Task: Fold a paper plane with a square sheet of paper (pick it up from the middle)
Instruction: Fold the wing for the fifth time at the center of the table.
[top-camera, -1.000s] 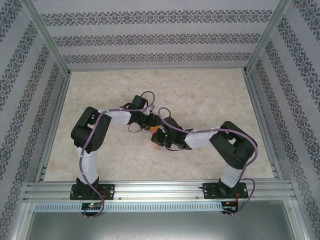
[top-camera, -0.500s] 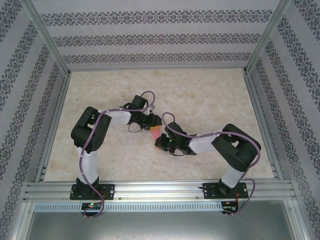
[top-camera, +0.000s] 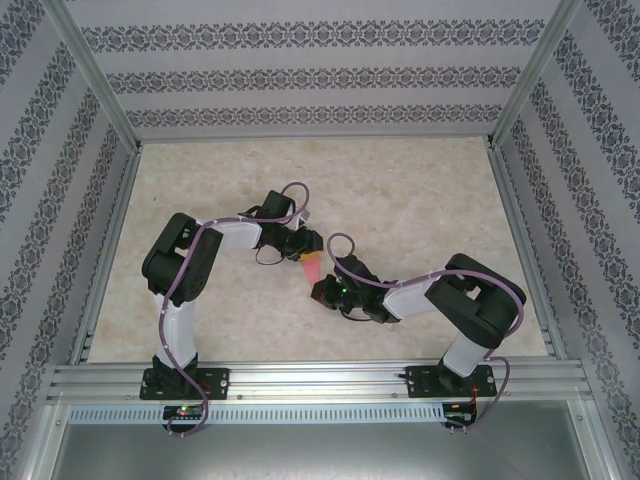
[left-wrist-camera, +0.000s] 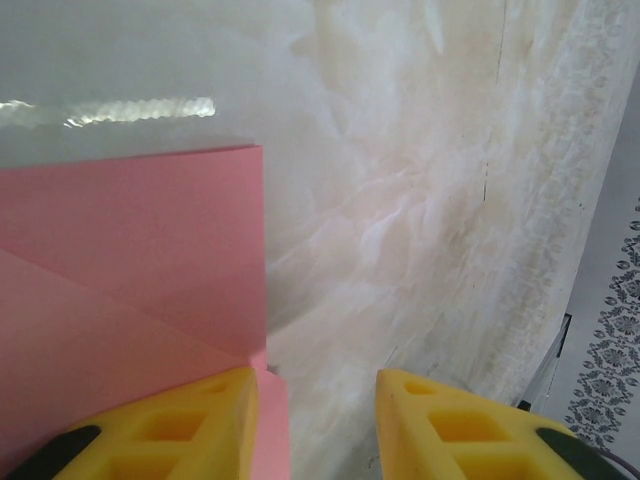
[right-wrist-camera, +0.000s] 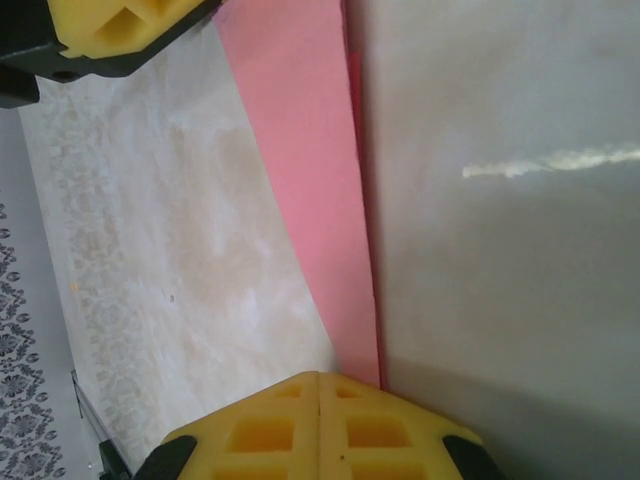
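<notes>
The left gripper (left-wrist-camera: 315, 385), at the bottom of its wrist view, has its fingers spread. One yellow finger (left-wrist-camera: 200, 420) lies over the near corner of the pink paper plane (left-wrist-camera: 130, 260), the other over bare table (left-wrist-camera: 420, 200). The right gripper (right-wrist-camera: 318, 380) has its fingers pressed together, tips at the narrow end of the folded strip.

The step looks like creasing. The left finger should pin the layers flat while the closed right tips run along the fold edge, pressing evenly without dragging the paper.

In the top view, both arms bend inward at the elbow, wrists meeting over the paper in mid-frame.
</notes>
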